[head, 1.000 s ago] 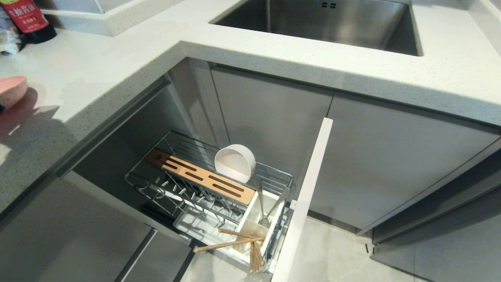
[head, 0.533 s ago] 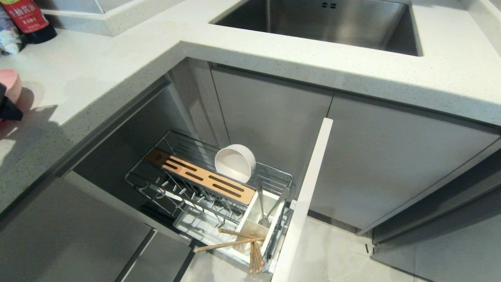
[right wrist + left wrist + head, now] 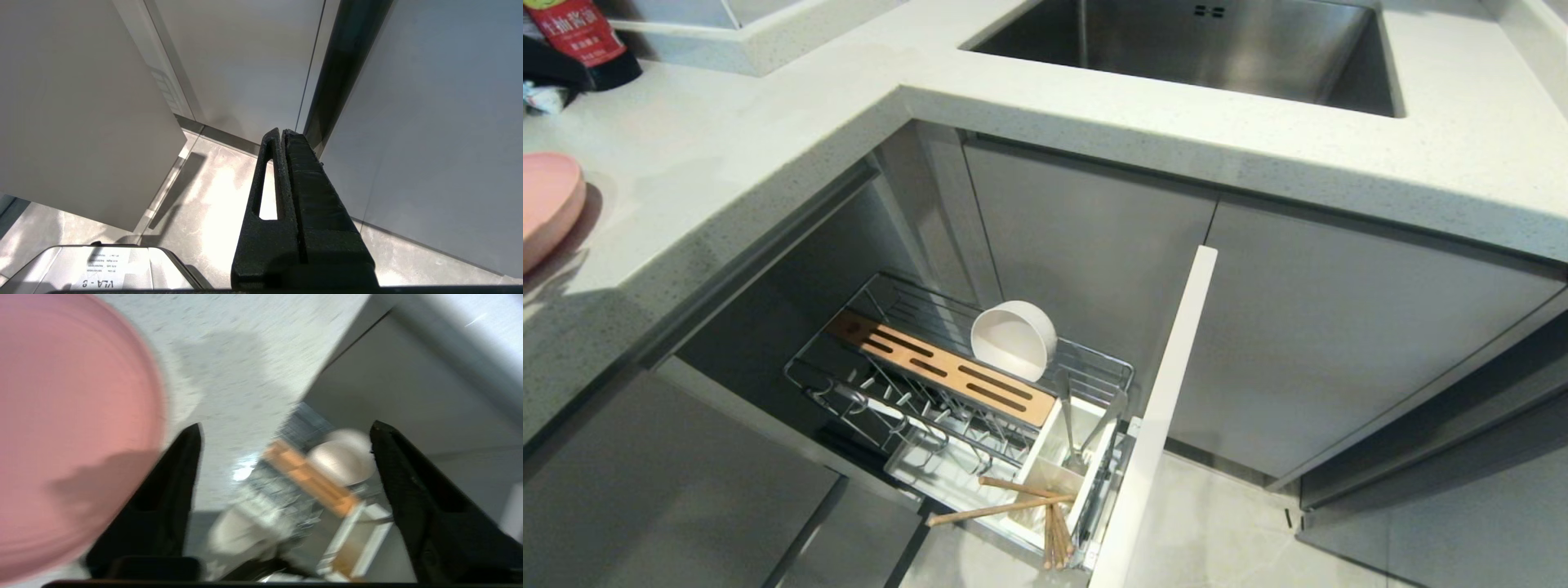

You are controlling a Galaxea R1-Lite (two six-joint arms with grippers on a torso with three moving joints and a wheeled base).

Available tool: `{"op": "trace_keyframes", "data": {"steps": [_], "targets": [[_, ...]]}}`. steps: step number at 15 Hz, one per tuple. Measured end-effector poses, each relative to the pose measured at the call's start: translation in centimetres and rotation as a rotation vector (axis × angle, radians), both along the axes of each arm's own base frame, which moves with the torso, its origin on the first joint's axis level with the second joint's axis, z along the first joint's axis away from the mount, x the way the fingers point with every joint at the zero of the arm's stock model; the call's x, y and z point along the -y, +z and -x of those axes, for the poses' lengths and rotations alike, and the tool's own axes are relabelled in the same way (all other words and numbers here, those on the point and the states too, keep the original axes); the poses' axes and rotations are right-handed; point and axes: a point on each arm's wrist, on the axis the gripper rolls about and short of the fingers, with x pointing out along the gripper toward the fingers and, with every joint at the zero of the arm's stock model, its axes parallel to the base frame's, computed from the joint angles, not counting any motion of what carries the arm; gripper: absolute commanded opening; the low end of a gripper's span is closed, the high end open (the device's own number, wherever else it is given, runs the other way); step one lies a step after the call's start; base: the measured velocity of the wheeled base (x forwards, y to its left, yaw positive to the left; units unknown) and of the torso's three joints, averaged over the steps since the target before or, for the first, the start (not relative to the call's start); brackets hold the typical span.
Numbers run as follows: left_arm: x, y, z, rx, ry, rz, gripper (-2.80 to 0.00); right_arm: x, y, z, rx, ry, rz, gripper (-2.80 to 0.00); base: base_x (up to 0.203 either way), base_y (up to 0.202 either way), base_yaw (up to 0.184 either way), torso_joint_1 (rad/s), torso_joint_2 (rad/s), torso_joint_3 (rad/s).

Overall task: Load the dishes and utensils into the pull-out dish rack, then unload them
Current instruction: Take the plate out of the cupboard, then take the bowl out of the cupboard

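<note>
- The left pincer (image 3: 286, 430) is seen wide open with nothing between its two black fingers (image 3: 167, 498), held above the edge of the table (image 3: 245, 367).
- The pink plate (image 3: 69, 416) lies flat on the table just beside one finger, apart from it and not gripped.
- Beyond the open fingers and lower down, the dish rack (image 3: 980, 408) is pulled out of the cabinet; the white bowl (image 3: 1013, 339) is propped on its side behind the slotted wooden strip (image 3: 939, 367).
- In the white utensil box (image 3: 1058, 465) at the rack's front end, the chopsticks (image 3: 1005, 506) lean out over the rim and the spoon (image 3: 1068, 425) stands upright.
- The table is pale speckled stone with a steel sink (image 3: 1201, 49) set into it; a dark bottle with a red label (image 3: 580, 37) stands at the far left corner.
- Grey cabinet doors (image 3: 1339, 327) and a light tiled floor (image 3: 1217, 531) are seen below.
- The right pincer (image 3: 282, 136) is pressed closed, empty, and points at the floor beside a cabinet.
</note>
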Motion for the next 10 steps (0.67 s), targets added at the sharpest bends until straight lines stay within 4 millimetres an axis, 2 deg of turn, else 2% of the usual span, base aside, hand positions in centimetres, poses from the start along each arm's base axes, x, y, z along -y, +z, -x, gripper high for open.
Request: {"op": "trace_keyframes", "data": {"steps": [2,6,10], "targets": [[0.0,0.5,1.3,0.117,-0.067,0.137,-2.80,0.0,0.0,0.0,0.000,0.000,-0.001,-2.80,0.000,0.000,0.000,0.000,0.00,0.000],[0.4,1.6,3.2,0.281,-0.182,0.290,-2.80,0.0,0.0,0.0,0.000,0.000,-0.001,-2.80,0.000,0.000,0.000,0.000,0.00,0.000],[1.5,1.8,1.6,0.253,-0.224,0.462,-2.80,0.0,0.0,0.0,0.000,0.000,-0.001,-2.80,0.000,0.000,0.000,0.000,0.00,0.000]]}}
